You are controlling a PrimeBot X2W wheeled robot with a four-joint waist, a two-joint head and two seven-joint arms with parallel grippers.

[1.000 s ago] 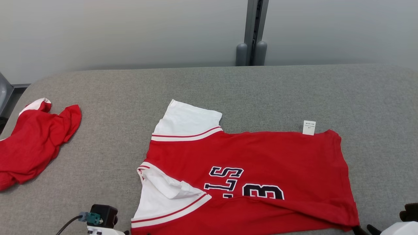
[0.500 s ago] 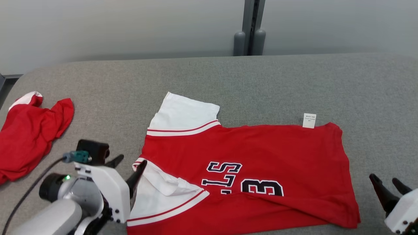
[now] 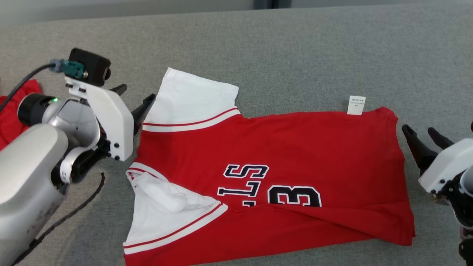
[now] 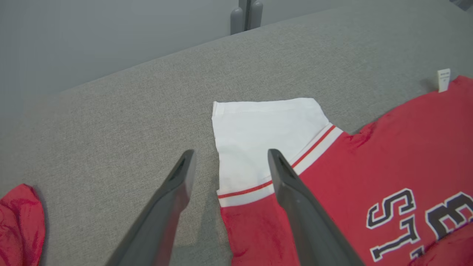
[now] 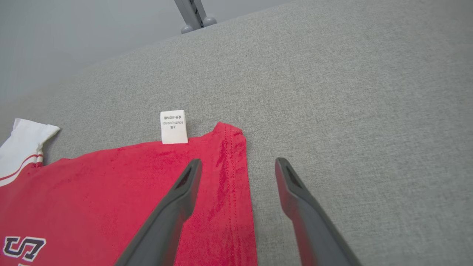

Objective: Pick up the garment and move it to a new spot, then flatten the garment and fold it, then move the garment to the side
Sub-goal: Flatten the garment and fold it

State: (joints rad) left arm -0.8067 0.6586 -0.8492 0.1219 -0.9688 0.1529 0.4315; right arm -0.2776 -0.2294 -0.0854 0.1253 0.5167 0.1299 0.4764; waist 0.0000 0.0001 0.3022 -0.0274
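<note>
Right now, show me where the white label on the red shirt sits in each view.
Head view: label upper right, sticking out from the red shirt's far edge.
Left wrist view: label at the right edge, upper part.
Right wrist view: label left of centre, beside the shirt's corner.
Shared landmark: the flat white sleeve, left of the label in all three.

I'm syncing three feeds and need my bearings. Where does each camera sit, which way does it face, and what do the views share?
Head view: on the head, facing forward and down at the jersey on the table; left claw and forearm at left, right claw at right.
Left wrist view: on the left wrist, looking along the open left claw at the white sleeve.
Right wrist view: on the right wrist, looking along the open right claw at the hem corner.
Shared: all three show the label.
</note>
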